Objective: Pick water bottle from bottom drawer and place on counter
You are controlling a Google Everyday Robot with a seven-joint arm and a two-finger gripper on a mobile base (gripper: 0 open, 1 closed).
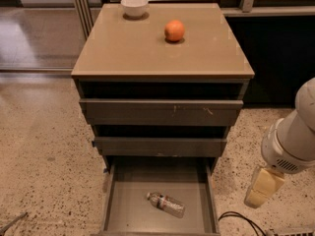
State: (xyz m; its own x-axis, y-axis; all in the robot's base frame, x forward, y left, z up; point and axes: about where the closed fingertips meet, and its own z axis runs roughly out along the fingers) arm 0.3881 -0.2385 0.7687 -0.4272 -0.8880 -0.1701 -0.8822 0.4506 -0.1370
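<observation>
Camera view: the water bottle (166, 204) lies on its side mid-floor in the open bottom drawer (129, 213), long axis slanting from back-left to front-right. The hand (264, 187) hangs outside the drawer's right wall, level with the bottle. Whether it is clenched or released cannot be told.

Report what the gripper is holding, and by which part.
Nothing. The gripper hangs outside the cabinet, to the right of the bottom drawer. The water bottle lies on its side inside that drawer, well apart from it.

My single camera: above and before the counter (147, 53), facing down, moderately near; gripper (263, 188) below-right of it.
</observation>
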